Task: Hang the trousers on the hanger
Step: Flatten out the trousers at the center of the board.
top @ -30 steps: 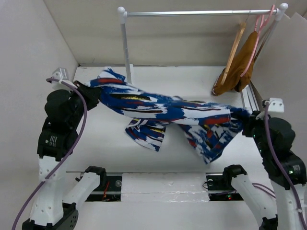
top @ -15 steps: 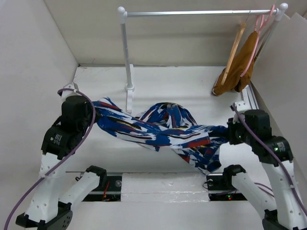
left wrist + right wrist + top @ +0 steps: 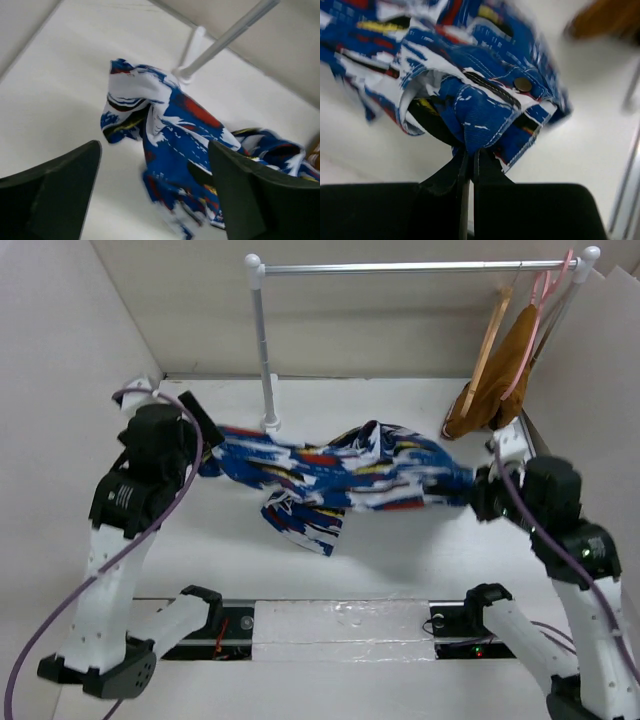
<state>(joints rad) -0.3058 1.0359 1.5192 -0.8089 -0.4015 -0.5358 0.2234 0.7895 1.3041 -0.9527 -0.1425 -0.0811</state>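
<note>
The blue streaked trousers (image 3: 340,465) stretch in a bunched band across the table between my two grippers, one leg end trailing toward the near edge. My left gripper (image 3: 203,435) stands open at their left end. In the left wrist view its fingers are spread wide, with the trousers' loose end still in the air beyond them. My right gripper (image 3: 478,492) is shut on the waistband of the trousers (image 3: 470,65), beside the metal button; its jaws (image 3: 470,150) pinch a fold of fabric. The tan wooden hanger (image 3: 490,340) hangs from the rail at the far right, apart from both grippers.
A white garment rack has its post (image 3: 262,350) and foot just behind the trousers, and its rail (image 3: 400,268) runs across the back. A pink hanger (image 3: 542,295) holding a mustard-brown garment (image 3: 497,390) hangs next to the wooden one. Walls close both sides.
My left gripper opened and let go of the trousers' left end, which is still falling. Both arms shifted a little. The right gripper stayed shut.
</note>
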